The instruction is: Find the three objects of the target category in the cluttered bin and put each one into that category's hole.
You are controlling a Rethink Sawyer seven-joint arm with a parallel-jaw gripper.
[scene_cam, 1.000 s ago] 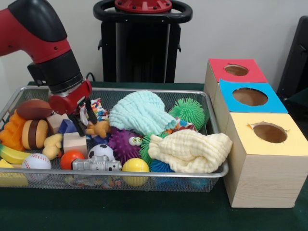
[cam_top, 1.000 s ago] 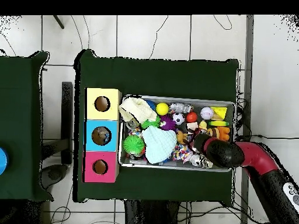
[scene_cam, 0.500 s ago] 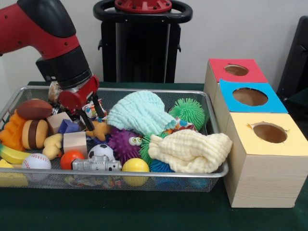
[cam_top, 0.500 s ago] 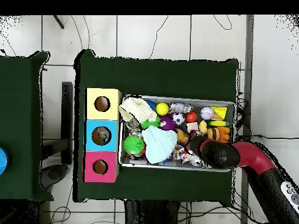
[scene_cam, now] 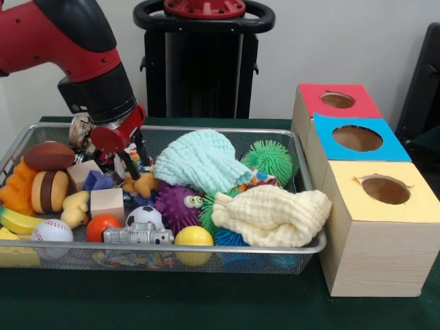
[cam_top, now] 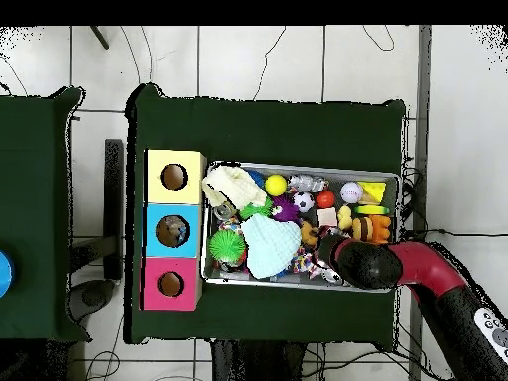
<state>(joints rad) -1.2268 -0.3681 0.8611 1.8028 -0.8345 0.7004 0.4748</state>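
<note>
1. Two views are taken in turn, the front view first. A wire bin is seen on the green bench, packed with toys: a mint cloth, a cream cloth, a purple spiky ball, a green spiky ball, a yellow ball, a soccer ball, a baseball and an orange ball.
2. The gripper is held low over the bin's far left part, just above a colourful rope toy and an orange star toy. Its dark fingers appear parted and nothing is seen held between them.
3. Three boxes stand beside the bin, each with one hole: the red box, the blue box and the yellow box.
4. The target category is not shown, so the three wanted objects can only be placed somewhere within the bin.
5. In the overhead view, the gripper is hidden beneath the arm, which lies over the bin's corner farthest from the boxes.
6. The search step is judged to be in hand. It would be done well if one object were isolated before the fingers are brought together, neighbours being kept clear and the cloths not snagged.
</note>
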